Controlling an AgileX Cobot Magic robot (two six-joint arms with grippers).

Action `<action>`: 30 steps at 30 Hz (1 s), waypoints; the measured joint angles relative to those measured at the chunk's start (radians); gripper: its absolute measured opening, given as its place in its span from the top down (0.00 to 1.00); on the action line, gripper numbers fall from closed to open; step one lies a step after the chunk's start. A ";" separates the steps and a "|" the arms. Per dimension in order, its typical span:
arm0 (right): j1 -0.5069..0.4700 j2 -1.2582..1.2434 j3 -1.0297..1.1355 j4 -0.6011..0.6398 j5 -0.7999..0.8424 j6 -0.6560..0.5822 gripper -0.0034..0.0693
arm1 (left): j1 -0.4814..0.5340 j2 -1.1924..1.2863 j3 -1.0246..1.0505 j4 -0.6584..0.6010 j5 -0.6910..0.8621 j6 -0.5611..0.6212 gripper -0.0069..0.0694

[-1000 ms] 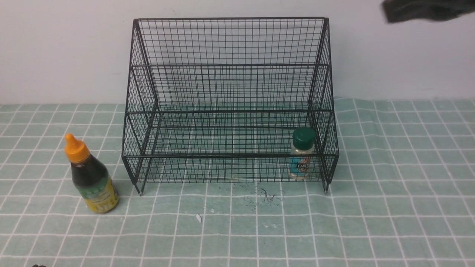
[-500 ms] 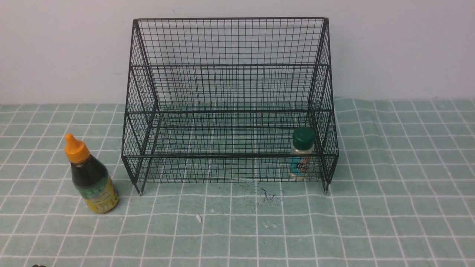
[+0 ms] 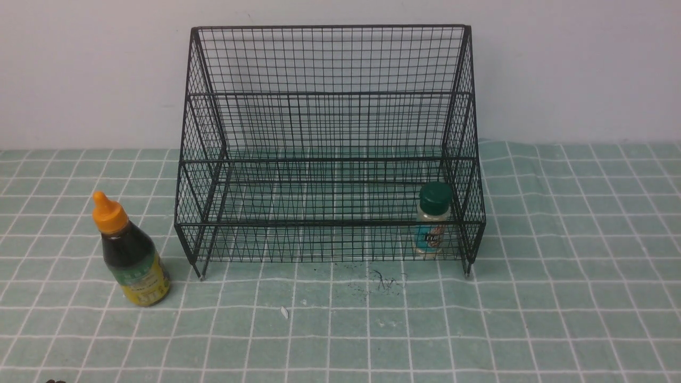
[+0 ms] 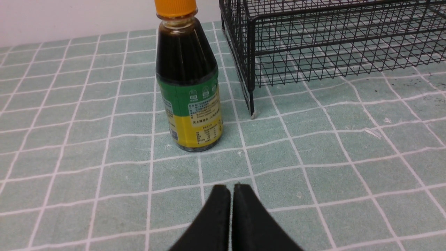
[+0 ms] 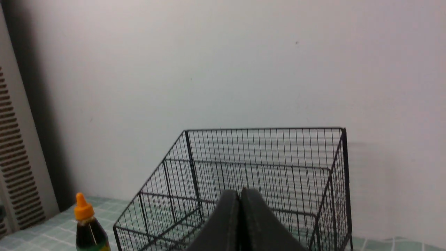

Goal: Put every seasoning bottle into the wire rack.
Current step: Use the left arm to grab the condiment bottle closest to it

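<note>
One small clear shaker with a dark green lid and a teal label stands inside the black wire-mesh stepped rack, at the right end of its lowest level, behind the front mesh. Outside the rack, near its left side, the dark-liquid bottle with the orange pointed cap stands on the green-and-white checked cloth. Farther out, both arms are drawn back from the rack and both bottles. The left gripper points toward the checked cloth on the near side of the dark bottle, clenched, its fingertips together with nothing between them. The right gripper is clenched too, fingertips together and empty, facing the rack and the pale wall behind it. The front view shows the shaker, which the left wrist view does not. That wrist view brings out the fine print on the dark bottle's green-and-yellow label and a foot of the rack near it. Only the right wrist view takes in a slatted panel with dark horizontal slots, beyond the dark bottle.
</note>
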 joint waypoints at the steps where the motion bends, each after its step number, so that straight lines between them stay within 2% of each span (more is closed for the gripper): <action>1: -0.011 -0.002 0.021 -0.006 0.005 0.000 0.97 | 0.000 0.000 0.000 0.000 0.000 0.000 0.92; 2: -0.015 -0.004 0.025 -0.006 0.007 0.000 0.97 | 0.000 0.000 0.000 0.000 0.000 0.000 0.92; 4: -0.082 -0.009 0.068 -0.010 0.016 0.000 0.97 | 0.000 0.000 0.000 0.000 0.000 0.000 0.92; 6: -0.214 -0.010 0.138 -0.015 0.024 0.000 0.97 | 0.000 0.000 0.000 0.000 0.000 0.000 0.92; 7: -0.225 -0.010 0.144 -0.016 0.024 0.000 0.97 | 0.000 0.000 0.000 0.000 0.000 0.000 0.92; 8: -0.321 -0.010 0.202 -0.026 0.026 -0.002 0.97 | 0.000 0.000 0.000 0.000 0.000 0.000 0.92; 12: -0.453 -0.040 0.276 -0.032 0.084 -0.004 0.97 | 0.000 0.000 0.000 0.000 0.000 0.000 0.92; 15: -0.492 -0.047 0.274 -0.039 0.154 -0.013 0.97 | 0.000 0.000 0.000 0.000 0.001 -0.001 0.92; 20: -0.498 -0.048 0.273 -0.039 0.160 -0.077 0.97 | 0.000 0.000 0.000 0.000 0.001 -0.001 0.92; 30: -0.498 -0.048 0.273 -0.039 0.161 -0.103 0.97 | 0.000 0.000 0.000 0.000 0.001 -0.001 0.92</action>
